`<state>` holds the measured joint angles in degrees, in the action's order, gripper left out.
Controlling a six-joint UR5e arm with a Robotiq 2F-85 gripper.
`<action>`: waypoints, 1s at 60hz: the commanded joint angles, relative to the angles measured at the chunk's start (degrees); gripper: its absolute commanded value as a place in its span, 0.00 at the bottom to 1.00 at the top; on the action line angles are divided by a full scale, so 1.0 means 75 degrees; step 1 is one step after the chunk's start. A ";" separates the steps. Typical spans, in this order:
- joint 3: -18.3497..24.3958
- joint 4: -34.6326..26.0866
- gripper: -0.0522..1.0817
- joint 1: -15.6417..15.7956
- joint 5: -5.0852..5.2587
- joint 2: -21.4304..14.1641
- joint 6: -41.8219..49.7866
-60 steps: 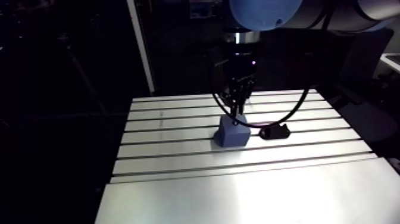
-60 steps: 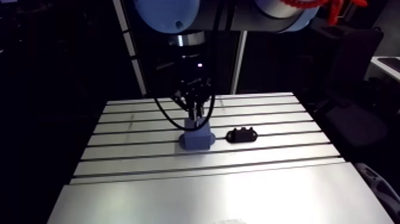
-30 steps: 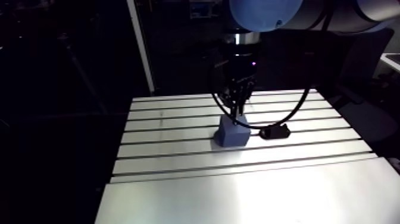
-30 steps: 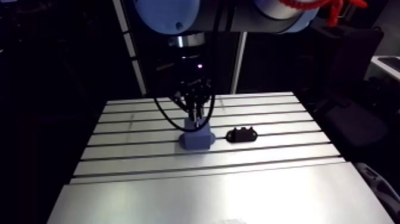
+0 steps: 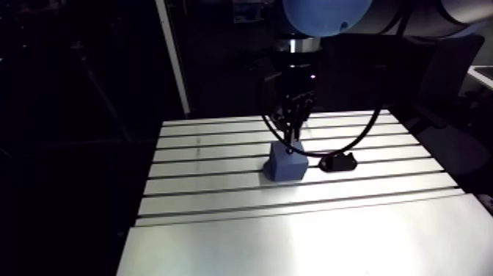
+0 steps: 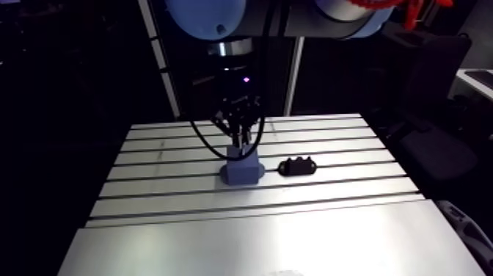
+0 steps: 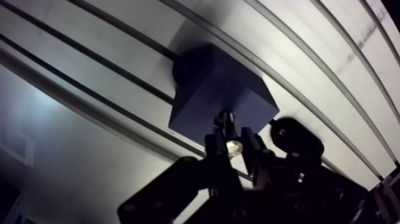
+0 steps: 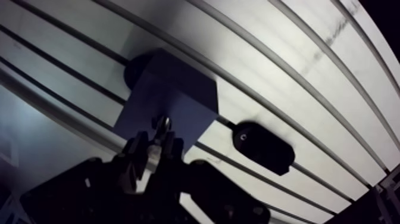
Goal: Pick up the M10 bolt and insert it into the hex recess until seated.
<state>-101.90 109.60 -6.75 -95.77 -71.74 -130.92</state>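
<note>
Currently our gripper [image 7: 233, 146] is clamped on the M10 bolt [image 7: 225, 122], whose tip sits just above the blue block [image 7: 217, 89] (hex recess hidden from us). We judge: hold the shank vertical, descend slowly, release only once seated. A black fixture [image 8: 262, 146] lies beside the block.

Slotted aluminium table [image 5: 220, 220] under bright glare at its near smooth part, darkness all around.

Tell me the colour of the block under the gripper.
The block is blue; clearest in the arm view.
</note>
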 commanded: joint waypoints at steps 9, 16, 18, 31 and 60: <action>-0.0013 -0.0064 0.98 0.0010 0.0013 -0.0013 0.0000; -0.0025 -0.0085 0.99 0.0010 0.0013 -0.0013 0.0000; -0.0025 -0.0087 0.99 0.0010 0.0013 -0.0013 0.0000; -0.0037 -0.0076 0.99 0.0010 0.0013 -0.0013 -0.0023; -0.0015 -0.0040 0.99 -0.0002 0.0001 0.0090 -0.0024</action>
<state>-102.05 109.30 -6.75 -95.75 -71.56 -131.10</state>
